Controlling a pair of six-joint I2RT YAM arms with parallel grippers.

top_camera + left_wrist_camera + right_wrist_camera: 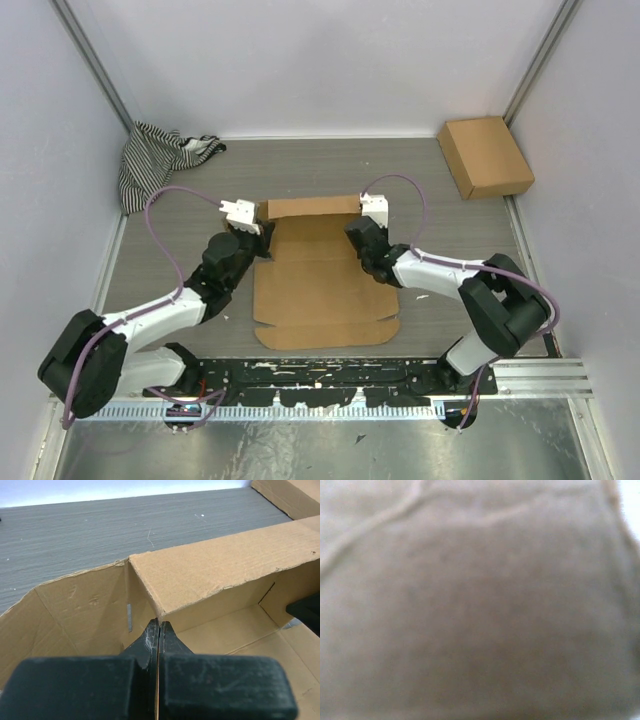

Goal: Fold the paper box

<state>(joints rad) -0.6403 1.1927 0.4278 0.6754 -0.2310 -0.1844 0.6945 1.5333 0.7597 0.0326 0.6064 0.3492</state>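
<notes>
Surface (420,180): grey, wood-grained, enclosed by plain white walls (320,60) on the far side and both flanks, with metal posts in the far corners.

Paper box (320,290): brown cardboard, lying in the middle of the surface directly beyond the two arm bases. Its main panel and near flaps lie flat. The far wall stands raised, and the left wrist view shows that wall (210,570) folded over into a hollow strip with a side flap bent up beside it.

Other items: a striped cloth (155,160) lies crumpled well beyond the paper box to the far left, against the wall. A smaller closed cardboard box (485,155) sits well beyond the paper box to the far right, in the corner.

Left gripper (258,226): at the far left corner of the paper box. The left wrist view shows the gripper (159,626) closed to a hairline, with a thin cardboard edge pinched between the fingers just below the raised corner.

Right gripper (362,226): at the far right corner of the paper box, against the raised wall. The right wrist view is filled with blurred brown cardboard (480,610) and no fingers show, so its opening and hold cannot be told
</notes>
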